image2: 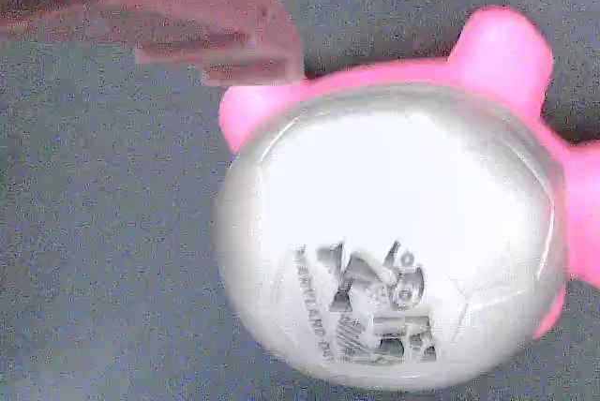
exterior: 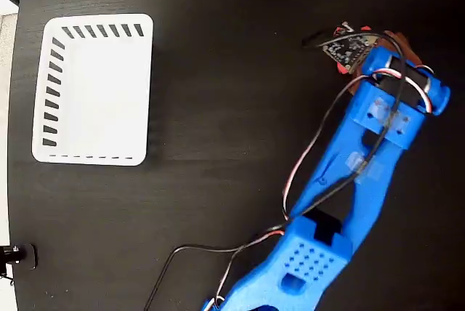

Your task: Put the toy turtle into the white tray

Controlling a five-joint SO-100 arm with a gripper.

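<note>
Surveying the fixed view first, you have these items on the dark tabletop (exterior: pixel 218 71). Item one: the white tray (exterior: pixel 96 89), at about ten o'clock in the picture, slotted walls, nothing in it. Item two: the blue arm (exterior: pixel 363 158), rising from six o'clock toward two o'clock, wires trailing along it. Item three: the claw (exterior: pixel 378 53) at the arm's far end, mostly hidden under the wrist and a small circuit board, so you cannot tell here how it stands. Item four: the toy turtle (exterior: pixel 399 43), only a red-orange sliver showing at the wrist's edge, well apart from the tray.

Turning to the wrist view: the toy turtle (image2: pixel 394 232) fills the picture, pale rounded shell with dark print at six o'clock, pink limbs at twelve to three o'clock, resting on the tabletop. One reddish finger (image2: pixel 187 17) sits at eleven o'clock, near the shell's edge; contact is unclear. The other finger is out of sight, so whether the claw is spread or pinching cannot be told.

Status, as a judgement: approach made; grasp unconfirmed; lift, carry across and release into the tray all remain.
</note>
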